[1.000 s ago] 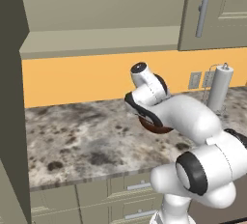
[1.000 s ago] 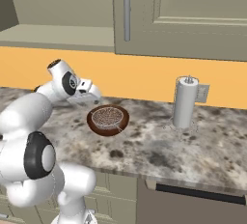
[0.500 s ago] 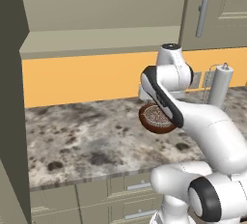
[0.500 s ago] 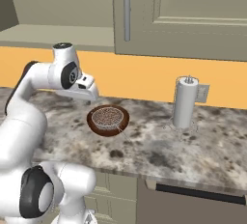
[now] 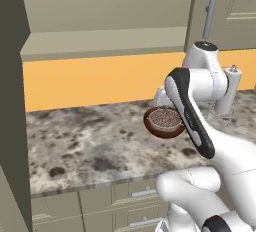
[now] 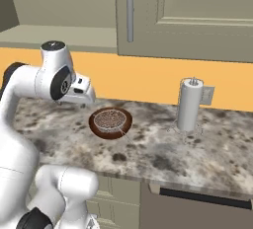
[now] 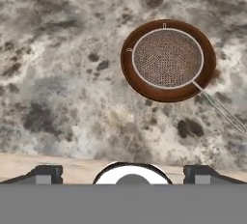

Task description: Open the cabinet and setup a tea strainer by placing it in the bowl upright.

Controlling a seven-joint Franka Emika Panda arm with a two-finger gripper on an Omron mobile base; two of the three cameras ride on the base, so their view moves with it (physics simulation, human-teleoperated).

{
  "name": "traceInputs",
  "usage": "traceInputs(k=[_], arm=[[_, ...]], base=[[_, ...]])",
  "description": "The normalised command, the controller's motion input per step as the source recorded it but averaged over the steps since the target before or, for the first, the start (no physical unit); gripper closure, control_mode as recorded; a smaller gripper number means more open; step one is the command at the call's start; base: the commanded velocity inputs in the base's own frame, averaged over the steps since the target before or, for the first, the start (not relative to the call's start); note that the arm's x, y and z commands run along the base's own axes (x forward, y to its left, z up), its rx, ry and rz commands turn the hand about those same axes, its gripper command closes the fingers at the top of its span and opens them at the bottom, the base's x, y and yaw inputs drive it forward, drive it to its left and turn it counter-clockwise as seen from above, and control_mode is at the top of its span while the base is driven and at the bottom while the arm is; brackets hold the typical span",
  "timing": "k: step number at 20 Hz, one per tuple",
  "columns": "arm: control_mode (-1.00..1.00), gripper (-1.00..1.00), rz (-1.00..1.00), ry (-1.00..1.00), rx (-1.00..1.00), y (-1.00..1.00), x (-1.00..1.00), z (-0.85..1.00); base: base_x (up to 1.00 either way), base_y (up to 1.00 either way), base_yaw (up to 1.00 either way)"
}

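Round, shallow, dark reddish-brown wood-look bowl [image 7: 168, 60] sits on the speckled grey-brown stone worktop [image 7: 62, 88], upper right of the hand view. Inside it rests the small round silver-grey wire-mesh tea strainer [image 7: 167, 58], basket opening facing up, rim just inside the bowl's rim. Its long thin straight wire handle passes over the bowl's edge toward the lower right of that frame, out above the worktop.

Gripper [image 7: 123, 175] at the bottom of the hand view: the two dark fingers [image 7: 44, 174] stand wide apart, nothing between them, clear of bowl and strainer.

Right base view: bowl [image 6: 110, 123] at frame centre-left, with the white wrist block of the arm just left of it and higher. To the right, well apart, a matte grey upright cylinder on a thin wire stand [image 6: 190, 104] stands on the worktop before a wall socket plate. Nothing lies between cylinder and bowl.

Tall grey-beige wall cabinet with recessed-panel door [image 6: 197, 16] fills the upper right of that view; long vertical silver bar handle [image 6: 130, 8] at its left edge. An orange wall band runs beneath it. Below the worktop edge, grey-beige drawer fronts.

Left base view: the arm's dark-trimmed link crosses in front of the bowl [image 5: 162, 122], hiding its right side.
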Motion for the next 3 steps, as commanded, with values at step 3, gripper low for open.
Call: traceInputs(k=[3], arm=[[-1.0, -1.0, 0.03, -0.24, -0.11, 0.0, -0.2, 0.35]], base=[[0.0, 0.0, 0.0]])
